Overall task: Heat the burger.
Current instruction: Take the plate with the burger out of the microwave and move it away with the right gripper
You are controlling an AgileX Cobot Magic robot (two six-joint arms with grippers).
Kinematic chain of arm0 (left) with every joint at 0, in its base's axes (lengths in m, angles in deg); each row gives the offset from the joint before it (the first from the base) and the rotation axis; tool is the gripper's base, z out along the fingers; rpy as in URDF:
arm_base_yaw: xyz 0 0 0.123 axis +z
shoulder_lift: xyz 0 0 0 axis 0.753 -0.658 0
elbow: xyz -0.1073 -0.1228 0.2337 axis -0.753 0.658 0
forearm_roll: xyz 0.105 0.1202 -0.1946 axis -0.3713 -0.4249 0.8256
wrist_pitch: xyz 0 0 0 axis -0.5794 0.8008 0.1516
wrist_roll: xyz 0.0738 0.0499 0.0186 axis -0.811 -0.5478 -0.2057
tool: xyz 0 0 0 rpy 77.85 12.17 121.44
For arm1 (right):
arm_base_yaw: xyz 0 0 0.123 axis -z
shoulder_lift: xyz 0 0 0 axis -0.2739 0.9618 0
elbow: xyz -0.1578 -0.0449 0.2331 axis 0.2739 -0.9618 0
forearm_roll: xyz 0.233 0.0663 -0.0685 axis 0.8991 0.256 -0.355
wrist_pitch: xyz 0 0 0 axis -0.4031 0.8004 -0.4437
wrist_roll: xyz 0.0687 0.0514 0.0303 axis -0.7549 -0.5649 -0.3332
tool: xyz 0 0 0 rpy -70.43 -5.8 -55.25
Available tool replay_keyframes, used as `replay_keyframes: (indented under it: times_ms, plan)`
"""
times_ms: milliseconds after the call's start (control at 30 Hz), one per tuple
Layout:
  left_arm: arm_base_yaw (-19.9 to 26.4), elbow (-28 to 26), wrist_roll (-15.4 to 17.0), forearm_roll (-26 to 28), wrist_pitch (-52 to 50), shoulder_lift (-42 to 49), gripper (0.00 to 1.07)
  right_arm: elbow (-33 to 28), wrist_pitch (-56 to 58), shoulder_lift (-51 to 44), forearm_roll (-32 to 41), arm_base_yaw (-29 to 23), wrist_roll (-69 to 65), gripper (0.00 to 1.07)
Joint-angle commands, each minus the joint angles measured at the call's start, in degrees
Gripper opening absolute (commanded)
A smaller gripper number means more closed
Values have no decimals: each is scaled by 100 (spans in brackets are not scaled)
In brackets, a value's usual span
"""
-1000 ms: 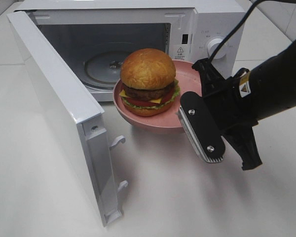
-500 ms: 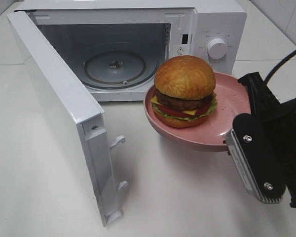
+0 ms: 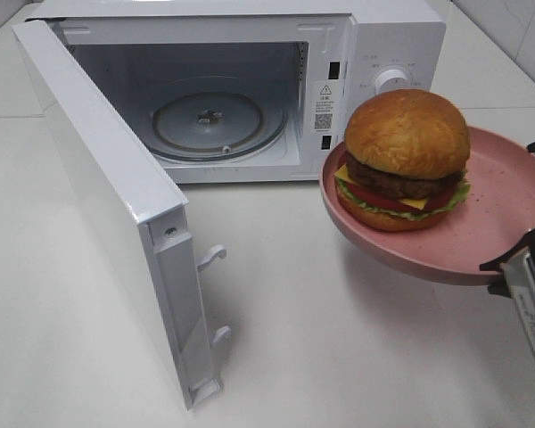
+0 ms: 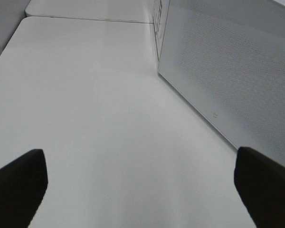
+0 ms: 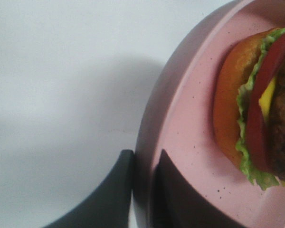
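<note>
Right gripper jaws clamp the pink plate rim, holding the burger aloft beside the open microwave. Left gripper jaws gape, idle. A tilt could slide the burger off.

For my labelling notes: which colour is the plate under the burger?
Pink with fine dark speckles; the plate shows best in the right wrist view.

White microwave stood with door swung wide, glass turntable inside, on a white table.
</note>
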Motion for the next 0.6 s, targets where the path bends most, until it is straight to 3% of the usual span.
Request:
replay_keyframes:
  times_ms: [33, 367, 600]
  plan:
    - [11, -6, -11, -11, 6, 69, 100, 52, -80, -435, -453, 11, -722, 2]
    - [11, -6, -11, -11, 6, 69, 100, 52, 854, -625, -1690, 11, -2624, 2]
    - [11, -6, -11, -11, 6, 69, 100, 52, 1157, -625, -2068, 11, -3552, 2]
